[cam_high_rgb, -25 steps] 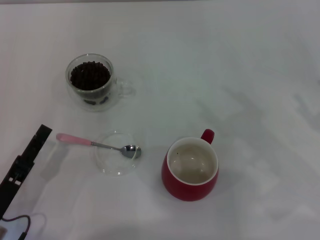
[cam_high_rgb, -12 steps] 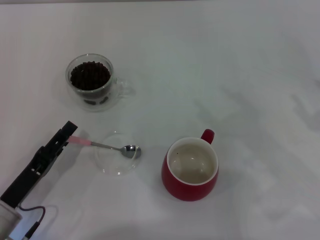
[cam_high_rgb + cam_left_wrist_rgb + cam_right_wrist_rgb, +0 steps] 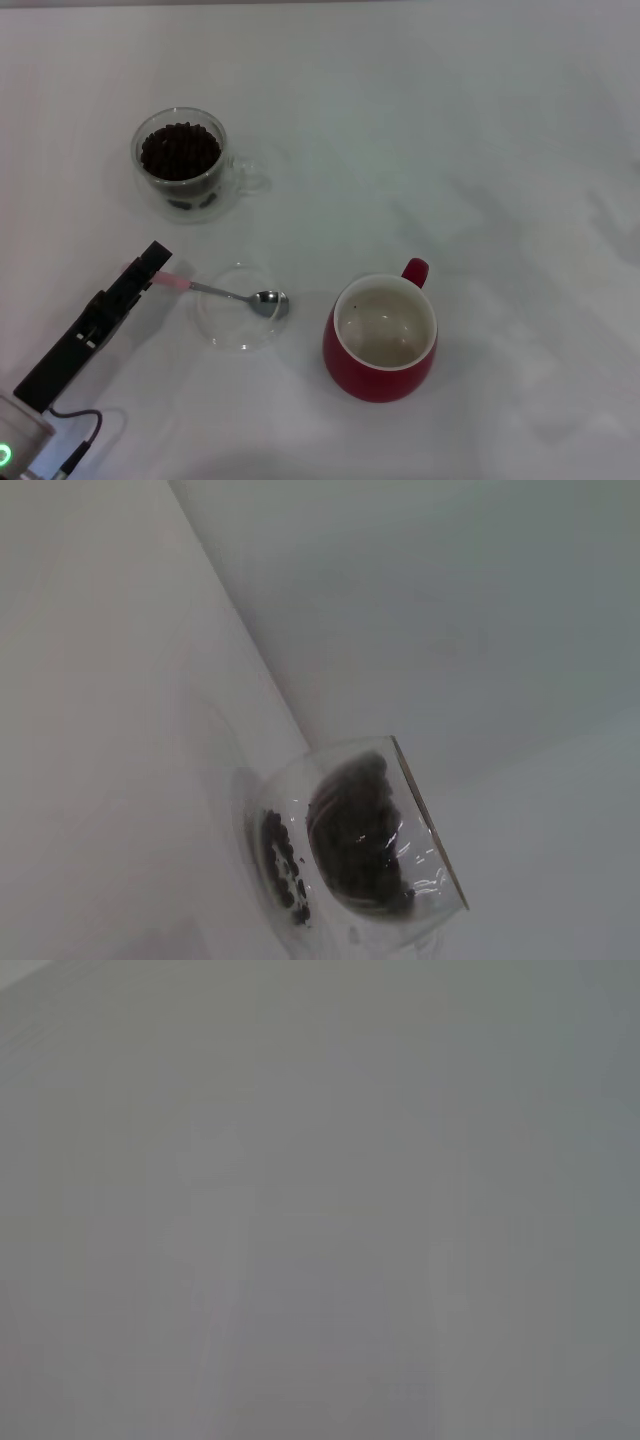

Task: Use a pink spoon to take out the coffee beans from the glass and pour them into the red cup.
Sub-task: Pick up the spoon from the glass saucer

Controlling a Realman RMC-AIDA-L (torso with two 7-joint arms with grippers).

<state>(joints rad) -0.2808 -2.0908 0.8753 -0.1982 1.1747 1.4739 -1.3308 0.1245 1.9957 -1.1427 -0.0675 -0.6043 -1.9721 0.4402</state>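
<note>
The pink spoon (image 3: pixel 178 284) lies on the white table with its silver bowl resting in a shallow clear dish (image 3: pixel 226 334). My left gripper (image 3: pixel 150 264) is at the far end of the spoon's pink handle and covers it. The glass (image 3: pixel 205 196), full of coffee beans (image 3: pixel 180 150), stands behind the spoon at the back left. It also shows in the left wrist view (image 3: pixel 430 880) with the beans (image 3: pixel 355 835) inside. The red cup (image 3: pixel 375 385) stands right of the dish, and its off-white inside holds almost nothing. The right gripper is out of view.
The white table (image 3: pixel 480 150) stretches bare to the right and back. A cable (image 3: pixel 75 420) hangs from my left arm at the front left corner. The right wrist view shows only a plain grey surface.
My left gripper has moved forward and right along the table until it reached the spoon's handle end. The spoon has shifted slightly to the right in the dish.
</note>
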